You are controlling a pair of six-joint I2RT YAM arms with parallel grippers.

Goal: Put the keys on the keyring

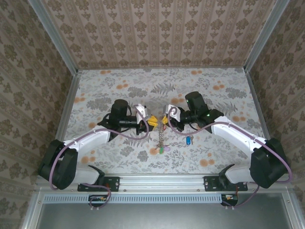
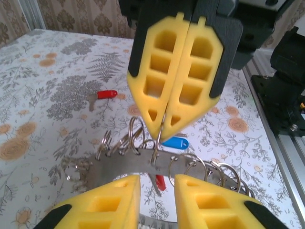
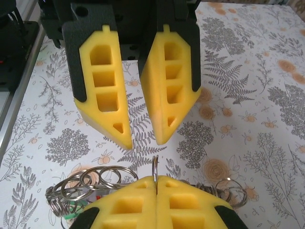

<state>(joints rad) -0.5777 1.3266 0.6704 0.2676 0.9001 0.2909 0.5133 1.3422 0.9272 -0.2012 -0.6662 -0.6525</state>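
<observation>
Pinching a split ring of the keyring (image 2: 128, 162) upright in the right pincer (image 2: 162, 131), pads pressed together. Holding the left pincer (image 3: 143, 138) apart, facing it across the keyring, which is stretching near-to-far at the middle of the desk (image 1: 95, 95). Leaving the blue-tagged key (image 1: 189, 140) flat just beyond, nearer the right arm, and the red-tagged key (image 2: 107, 94) toward the far edge.

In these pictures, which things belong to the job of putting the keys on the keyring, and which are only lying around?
Belong to the job:
- keyring, one ring pinched by the shut right hand
- red-tagged key, lying loose
- blue-tagged key, lying loose
- left hand, open

Only surroundings:
- floral table
- patterned walls
- metal rail at the near edge
</observation>
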